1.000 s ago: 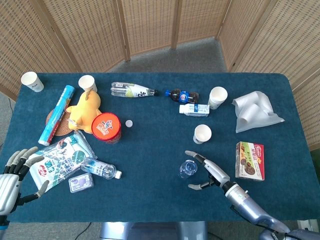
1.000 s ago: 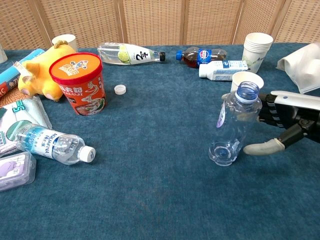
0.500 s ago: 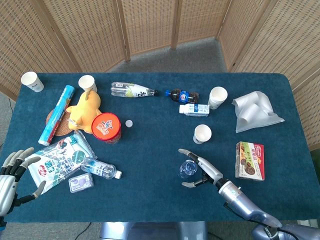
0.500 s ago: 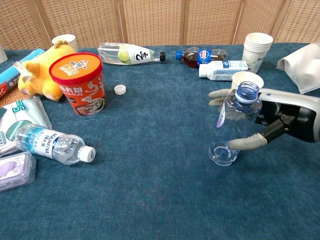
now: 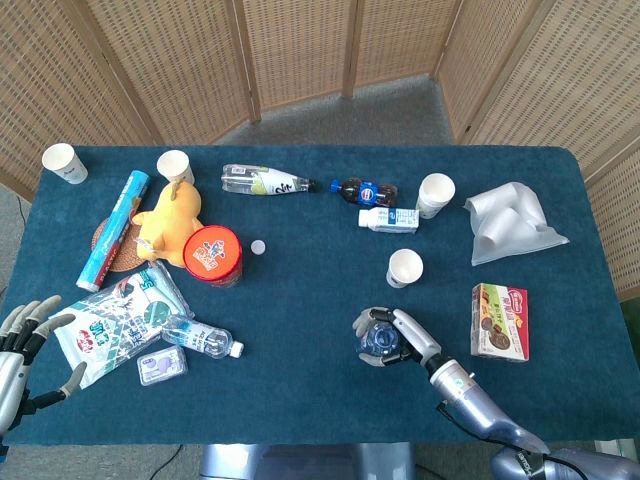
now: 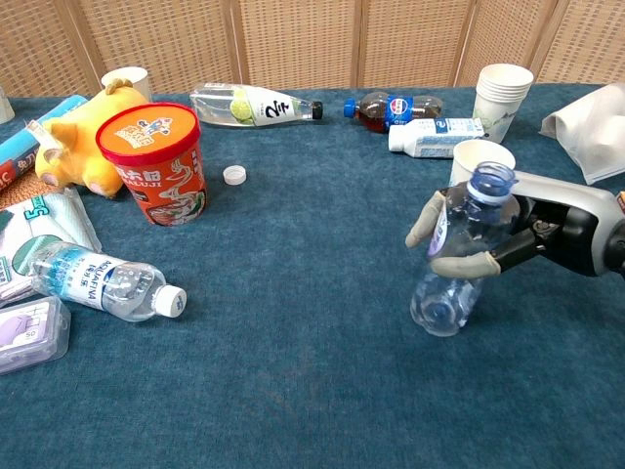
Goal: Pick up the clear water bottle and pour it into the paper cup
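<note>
Blue cloth covers the bench [image 5: 300,400], and lots of things sit on it. The right robot hand [image 6: 527,239] wraps its fingers [image 6: 459,265] around the clear water bottle [image 6: 459,256] and holds it tight. This bottle stands up with a small lean, its blue neck open at the top, near the front of the bench on the right side. Just behind it stands the paper cup [image 5: 405,268], open side up. The left robot hand [image 5: 28,345] is at the front left edge of the bench, with its fingers spread apart and nothing in them. Near it lies another water bottle [image 5: 200,338] on its side with a white cap, next to a big snack bag [image 5: 110,320] and a small clear box [image 5: 162,368]. A red noodle cup [image 6: 151,161] stands beside a yellow toy [image 5: 172,218]. A little white cap [image 5: 258,246] lies just right of the noodle cup. At the back lie a bottle with a lime on it [image 5: 265,181], a dark soda bottle [image 5: 365,189] and a small white bottle [image 5: 388,220]. A stack of cups [image 5: 435,193] stands next to them. A white bag [image 5: 512,224] and a box of cookies [image 5: 499,321] are on the right side.
</note>
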`<state>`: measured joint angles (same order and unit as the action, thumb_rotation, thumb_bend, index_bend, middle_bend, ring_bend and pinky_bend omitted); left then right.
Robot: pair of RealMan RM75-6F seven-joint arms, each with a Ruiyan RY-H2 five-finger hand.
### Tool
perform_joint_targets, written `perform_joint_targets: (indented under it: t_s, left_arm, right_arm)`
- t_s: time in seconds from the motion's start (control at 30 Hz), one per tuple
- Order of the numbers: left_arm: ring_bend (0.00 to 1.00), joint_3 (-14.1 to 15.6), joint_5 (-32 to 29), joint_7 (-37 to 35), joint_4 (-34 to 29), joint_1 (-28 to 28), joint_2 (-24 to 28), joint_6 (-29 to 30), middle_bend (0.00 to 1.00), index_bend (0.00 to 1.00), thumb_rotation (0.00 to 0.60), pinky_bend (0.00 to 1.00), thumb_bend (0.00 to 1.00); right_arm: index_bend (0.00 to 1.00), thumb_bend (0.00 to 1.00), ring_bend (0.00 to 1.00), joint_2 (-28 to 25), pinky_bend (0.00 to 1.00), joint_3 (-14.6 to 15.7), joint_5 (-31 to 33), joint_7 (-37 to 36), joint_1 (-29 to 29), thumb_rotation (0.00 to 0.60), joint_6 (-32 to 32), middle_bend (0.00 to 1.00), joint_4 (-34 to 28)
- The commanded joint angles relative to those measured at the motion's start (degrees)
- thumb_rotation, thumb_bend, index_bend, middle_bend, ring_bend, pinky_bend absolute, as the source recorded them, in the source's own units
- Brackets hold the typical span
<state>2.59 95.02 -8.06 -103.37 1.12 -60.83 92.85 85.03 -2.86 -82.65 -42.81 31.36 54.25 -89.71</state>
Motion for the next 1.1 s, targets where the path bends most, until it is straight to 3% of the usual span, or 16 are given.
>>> perform_joint_targets:
  t_s: [0.03,0.2,0.37,1.1]
  left_arm:
    - [0.00,0.0,-0.1,0.0,0.0,0.0,0.0,-0.1,0.12,0.21,0.447,0.00,0.39]
    - [0.00,-0.2,-0.1,-0.1,0.1,-0.1,0.0,-0.3,0.12,0.21,0.447,0.00,0.38]
    - [0.00,-0.2,-0.1,-0.2,0.2,-0.2,-0.1,-0.4,0.12,0.21,0.447,0.00,0.39]
    - [0.00,-0.1,1.6,0.0,-0.3,-0.2,0.7,0.2,0.12,0.21,0.446,0.00,0.39]
  right_arm:
    - [0.54,0.30,0.28,0.3,0.41,0.0,0.2,0.8,-0.3,0.600,0.3,0.44,0.0]
    - [0.60,0.31,0.40,0.8,0.50,-0.2,0.5,1.2,-0.8,0.600,1.0,0.55,0.2]
    - [0.64,0.31,0.47,0.9,0.56,-0.4,0.5,2.3,-1.3,0.600,1.9,0.61,0.2]
    - [0.68,0.32,0.54,-6.1,0.61,-2.1,3.6,12.2,-4.3,0.600,6.0,0.69,-5.7]
